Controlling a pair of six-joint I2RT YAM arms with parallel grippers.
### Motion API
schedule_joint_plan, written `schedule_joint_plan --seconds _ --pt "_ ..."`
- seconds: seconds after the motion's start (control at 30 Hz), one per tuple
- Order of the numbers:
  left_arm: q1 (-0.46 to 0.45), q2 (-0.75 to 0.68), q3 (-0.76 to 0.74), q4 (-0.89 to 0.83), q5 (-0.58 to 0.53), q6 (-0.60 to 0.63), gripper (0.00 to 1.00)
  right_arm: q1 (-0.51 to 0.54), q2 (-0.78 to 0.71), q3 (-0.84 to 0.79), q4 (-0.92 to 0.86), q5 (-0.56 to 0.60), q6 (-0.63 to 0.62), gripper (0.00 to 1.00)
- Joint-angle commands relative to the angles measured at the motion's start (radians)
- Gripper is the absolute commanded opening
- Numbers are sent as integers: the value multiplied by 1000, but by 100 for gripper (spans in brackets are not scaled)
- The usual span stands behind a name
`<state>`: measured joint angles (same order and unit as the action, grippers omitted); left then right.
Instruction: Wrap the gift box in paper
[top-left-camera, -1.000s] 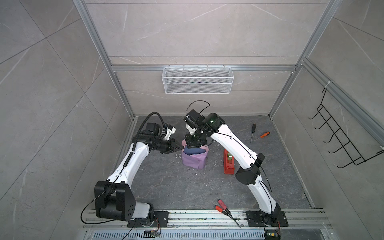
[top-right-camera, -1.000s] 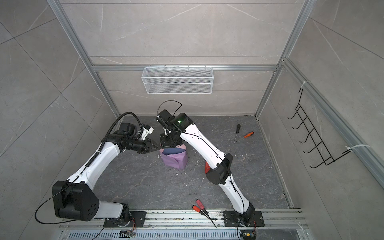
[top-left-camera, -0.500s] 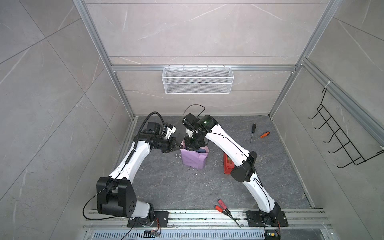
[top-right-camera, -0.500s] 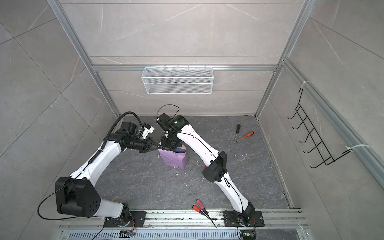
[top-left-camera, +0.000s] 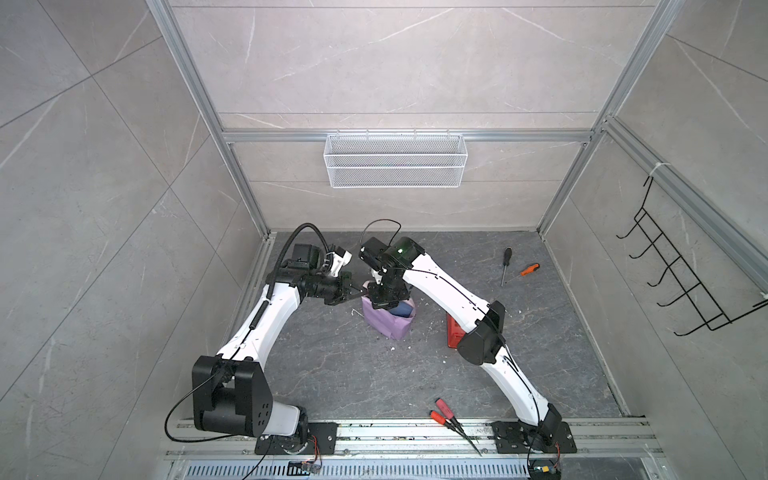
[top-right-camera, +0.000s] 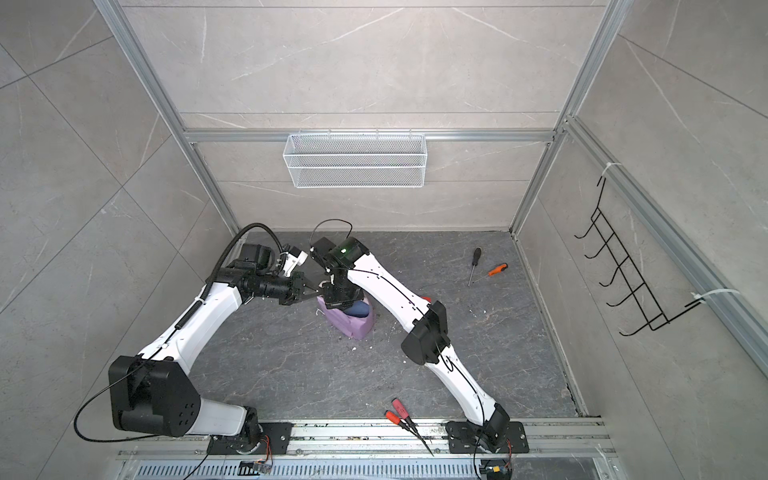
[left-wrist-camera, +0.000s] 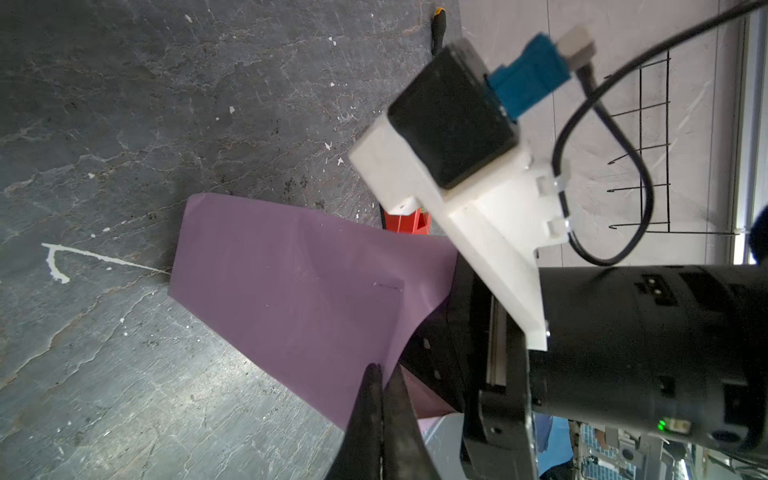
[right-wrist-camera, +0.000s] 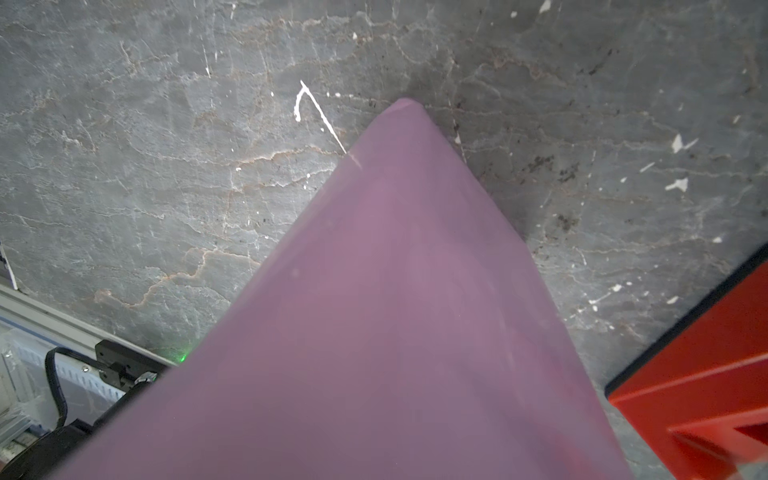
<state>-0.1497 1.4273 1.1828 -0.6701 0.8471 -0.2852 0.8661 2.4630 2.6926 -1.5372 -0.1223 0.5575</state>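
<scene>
The gift box (top-left-camera: 402, 310) shows as a dark navy patch inside the lilac paper (top-left-camera: 388, 323), which stands folded up around it on the floor; both top views show this, with the gift box (top-right-camera: 360, 310) and the paper (top-right-camera: 351, 325). My left gripper (top-left-camera: 360, 296) reaches in from the left. In the left wrist view its fingers (left-wrist-camera: 374, 399) are shut on the paper's (left-wrist-camera: 291, 282) edge. My right gripper (top-left-camera: 387, 300) points down onto the box's top. Its fingers are hidden, and the paper (right-wrist-camera: 395, 311) fills the right wrist view.
A red tape dispenser (top-left-camera: 453, 332) stands right of the box, partly behind the right arm. Two screwdrivers (top-left-camera: 505, 266) lie at the back right. Red-handled pliers (top-left-camera: 444, 411) lie near the front rail. A wire basket (top-left-camera: 395, 160) hangs on the back wall.
My left gripper has closed on the paper's left edge. The right gripper has moved down, staying over the box.
</scene>
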Motion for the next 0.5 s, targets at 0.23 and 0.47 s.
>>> schedule_joint_plan --seconds 0.23,0.47 --pt "25 -86 9 93 131 -59 0 15 46 -126 30 44 -14 0" --pt "44 -111 -4 106 150 -62 0 18 21 -254 97 33 -23 0"
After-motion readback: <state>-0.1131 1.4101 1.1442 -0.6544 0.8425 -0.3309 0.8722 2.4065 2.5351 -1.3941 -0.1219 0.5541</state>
